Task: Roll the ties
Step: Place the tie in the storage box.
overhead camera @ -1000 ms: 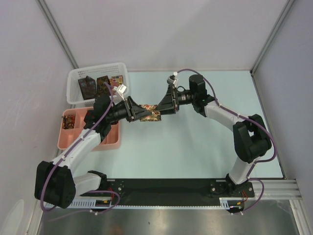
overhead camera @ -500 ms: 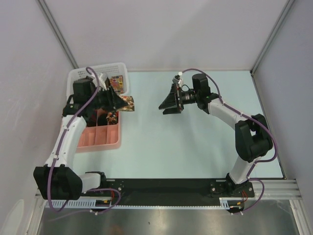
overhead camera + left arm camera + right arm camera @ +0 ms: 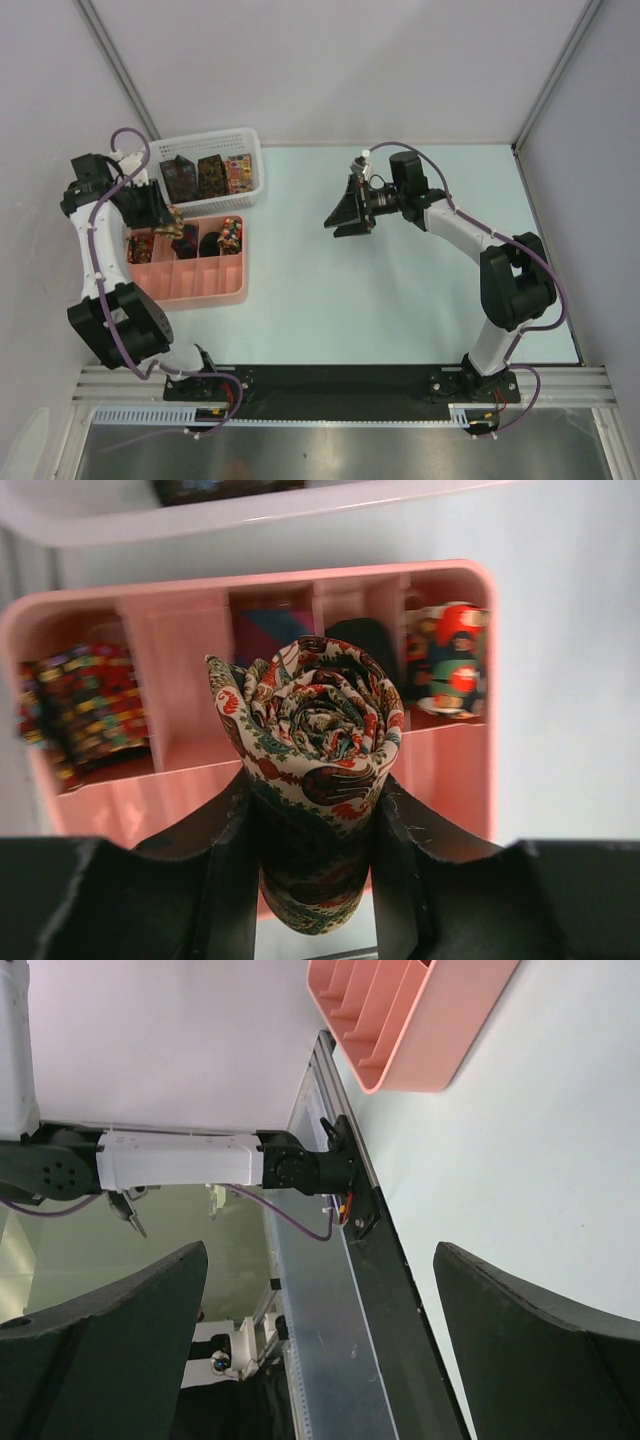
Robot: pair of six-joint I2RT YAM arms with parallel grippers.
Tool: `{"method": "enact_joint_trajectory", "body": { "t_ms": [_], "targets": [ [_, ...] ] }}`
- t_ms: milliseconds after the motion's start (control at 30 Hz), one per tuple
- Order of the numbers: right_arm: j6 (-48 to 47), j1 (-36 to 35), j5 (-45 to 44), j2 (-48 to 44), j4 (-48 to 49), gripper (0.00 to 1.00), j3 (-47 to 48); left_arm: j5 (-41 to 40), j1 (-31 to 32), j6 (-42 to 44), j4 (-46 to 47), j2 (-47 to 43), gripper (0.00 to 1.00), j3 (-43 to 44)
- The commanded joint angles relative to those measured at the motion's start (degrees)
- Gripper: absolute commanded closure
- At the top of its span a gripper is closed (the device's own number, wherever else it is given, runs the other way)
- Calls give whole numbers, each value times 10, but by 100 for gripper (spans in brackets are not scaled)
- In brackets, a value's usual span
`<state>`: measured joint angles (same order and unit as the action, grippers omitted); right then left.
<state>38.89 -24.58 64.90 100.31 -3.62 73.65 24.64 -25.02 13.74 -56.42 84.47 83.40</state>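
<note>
Cream fabric with red and teal paisley, wound into a tight roll, stands upright between the fingers of the left pincer, which is clamped on its lower half. It hangs over the pink tray; which compartment lies beneath cannot be told. The tray's far row holds a multicoloured roll, a navy-and-red roll, a black roll and a bright patterned roll. Just beyond, the white mesh basket carries three folded ties. The right pincer hovers above the middle of the counter, spread wide with nothing in it.
</note>
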Motion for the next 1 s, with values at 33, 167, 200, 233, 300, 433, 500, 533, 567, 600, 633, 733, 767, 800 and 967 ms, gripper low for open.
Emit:
{"method": "enact_joint_trajectory", "body": {
  "t_ms": [33,167,200,233,300,433,500,533,567,600,633,733,767,800,967],
  "targets": [
    [-15,-6,0,8,-7,0,21,-38,-28,67,-12,26,100,50],
    [-24,-2,8,17,-23,0,26,-96,-32,73,17,41,100,51],
    [-33,-1,8,17,-26,0,26,-106,-31,74,26,46,100,51],
    [-34,0,10,18,-30,0,25,-125,-32,74,30,49,100,52],
    [-34,-1,11,18,-32,0,24,-144,-31,77,36,52,100,48],
    [-36,-1,8,10,-32,0,16,-180,-28,78,47,53,100,32],
    [-36,-1,5,9,-31,0,11,-195,-24,84,57,51,100,23],
    [-36,0,5,10,-32,0,11,-199,-22,87,60,50,100,16],
    [-37,1,5,10,-33,0,11,-205,-21,88,63,50,100,12],
    [-38,1,2,12,-36,0,13,-208,-21,90,66,50,100,10],
    [-39,2,2,15,-39,0,18,-210,-21,90,68,52,100,4],
    [-46,3,-1,23,-52,0,28,-222,-15,95,83,57,100,-9],
    [-53,4,-2,25,-56,0,37,-222,-14,96,87,60,100,-10],
    [-58,4,-6,28,-63,0,43,-223,-12,97,89,61,100,-11],
    [-80,8,-12,44,-95,0,59,-231,22,100,111,57,100,-32]
  ]
}}
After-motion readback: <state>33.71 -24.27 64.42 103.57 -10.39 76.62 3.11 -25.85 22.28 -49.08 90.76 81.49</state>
